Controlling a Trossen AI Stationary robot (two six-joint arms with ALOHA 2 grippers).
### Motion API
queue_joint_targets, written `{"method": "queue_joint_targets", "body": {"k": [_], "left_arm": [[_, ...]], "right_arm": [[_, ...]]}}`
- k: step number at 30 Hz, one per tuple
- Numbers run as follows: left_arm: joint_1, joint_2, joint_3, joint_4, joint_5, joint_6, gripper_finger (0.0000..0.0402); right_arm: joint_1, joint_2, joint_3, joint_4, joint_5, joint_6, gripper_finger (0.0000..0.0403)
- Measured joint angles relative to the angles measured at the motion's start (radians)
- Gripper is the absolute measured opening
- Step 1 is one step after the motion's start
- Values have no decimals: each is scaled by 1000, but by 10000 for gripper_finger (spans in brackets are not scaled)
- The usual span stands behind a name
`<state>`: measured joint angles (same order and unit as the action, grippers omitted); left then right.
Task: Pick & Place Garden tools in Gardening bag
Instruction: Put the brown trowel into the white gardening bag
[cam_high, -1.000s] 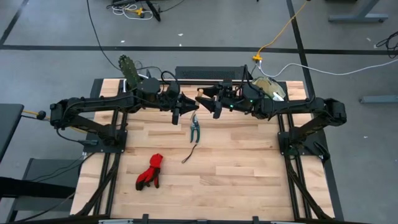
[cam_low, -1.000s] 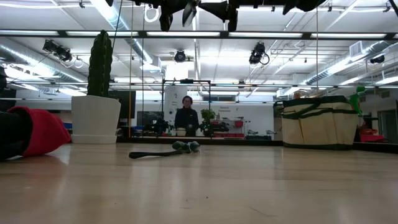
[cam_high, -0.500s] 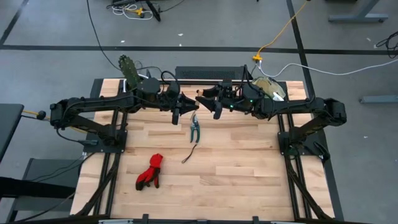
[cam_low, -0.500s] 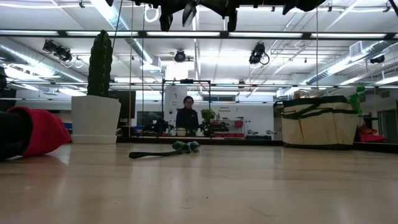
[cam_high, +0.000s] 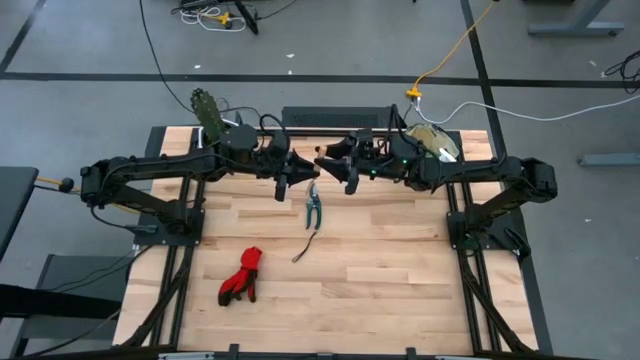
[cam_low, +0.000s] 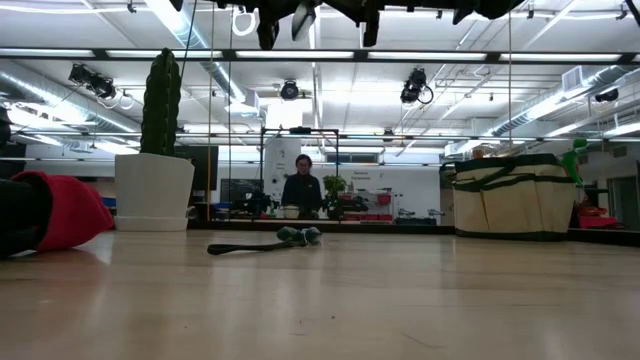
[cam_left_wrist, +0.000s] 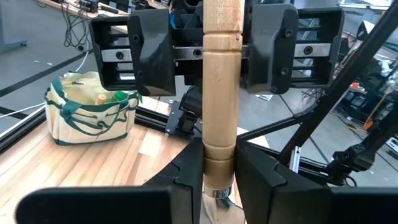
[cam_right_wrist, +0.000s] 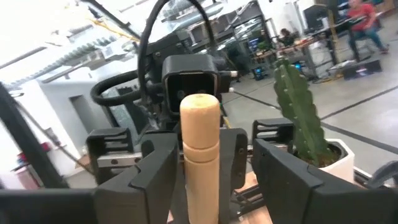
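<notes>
High view: right gripper (cam_high: 340, 168) is edging slightly nearer, fingers spread around trowel (cam_left_wrist: 221, 93) handle; left gripper (cam_left_wrist: 217, 171) is clamping it. Handoff toward gardening bag (cam_high: 433, 141) is progressing.

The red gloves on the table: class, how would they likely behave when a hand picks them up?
The red gloves lie crumpled in a soft heap, so they would probably flop and sag. Being cloth-like, they look light, unlikely to roll, and one might dangle or slip free.

Grey floor (cam_high: 80, 60), ceiling strip lights (cam_low: 190, 25)
</notes>
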<state>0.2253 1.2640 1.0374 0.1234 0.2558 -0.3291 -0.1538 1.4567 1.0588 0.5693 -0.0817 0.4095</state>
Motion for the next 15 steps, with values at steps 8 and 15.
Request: {"method": "queue_joint_targets", "body": {"k": [8, 15], "left_arm": [[0, 0, 0, 0, 5, 0, 77], [0, 0, 0, 0, 19, 1, 76]], "right_arm": [[-9, -1, 0, 15, -42, 1, 228], [-9, -1, 0, 13, -69, 1, 206]]}}
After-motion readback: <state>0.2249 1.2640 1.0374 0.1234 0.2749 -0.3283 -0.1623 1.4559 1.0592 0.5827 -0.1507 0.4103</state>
